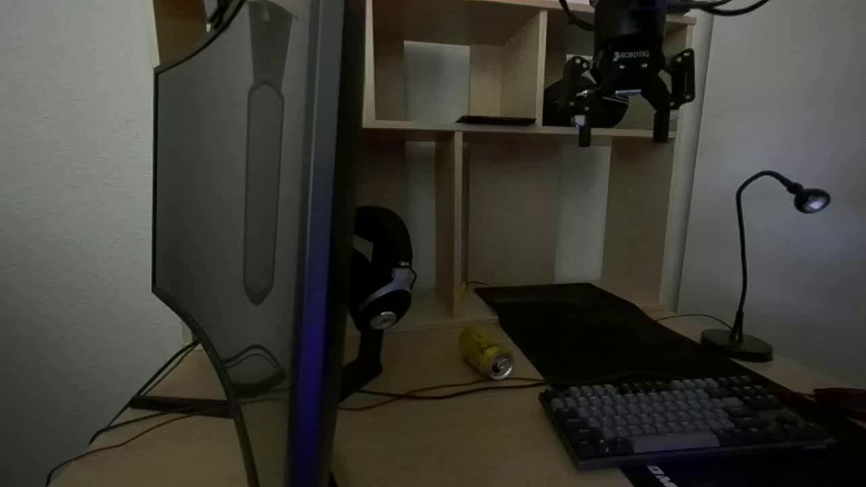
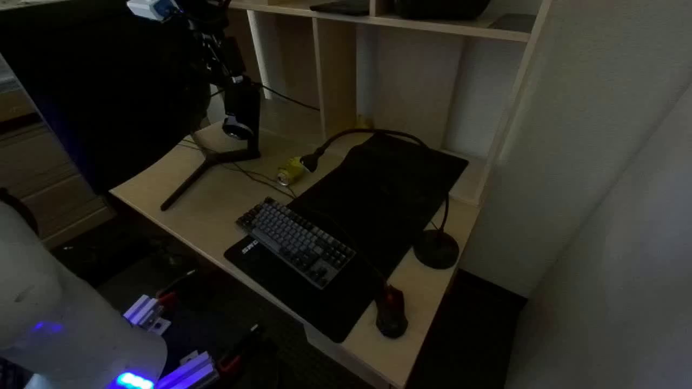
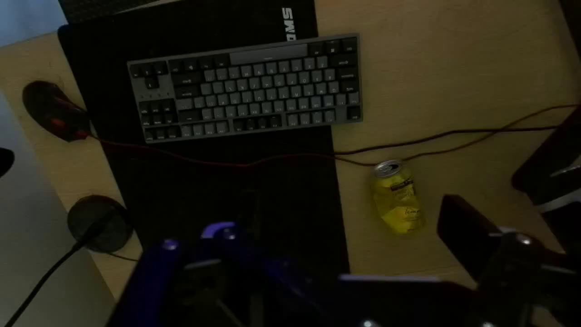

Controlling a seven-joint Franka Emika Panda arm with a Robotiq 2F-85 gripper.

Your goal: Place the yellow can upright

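The yellow can (image 3: 397,202) lies on its side on the wooden desk, dented, its silver top facing the cables. Both exterior views show it too, the can (image 1: 484,348) just beside the dark mat, and the can (image 2: 290,172) partly covered by the lamp head. High above the desk, level with the upper shelf, my gripper (image 1: 623,135) points down with its fingers wide apart and nothing between them. In the wrist view one finger (image 3: 467,231) stands out against the desk, well above the can; the opposite finger is lost in the dark.
Black headphones (image 1: 385,284) hang beside the monitor (image 1: 230,203). A keyboard (image 3: 254,91) sits on the black mat (image 2: 378,183), with a mouse (image 2: 391,313) and a bendable lamp (image 2: 436,248) near it. Cables (image 3: 435,136) run past the can's top. A shelf unit (image 1: 500,128) rises behind.
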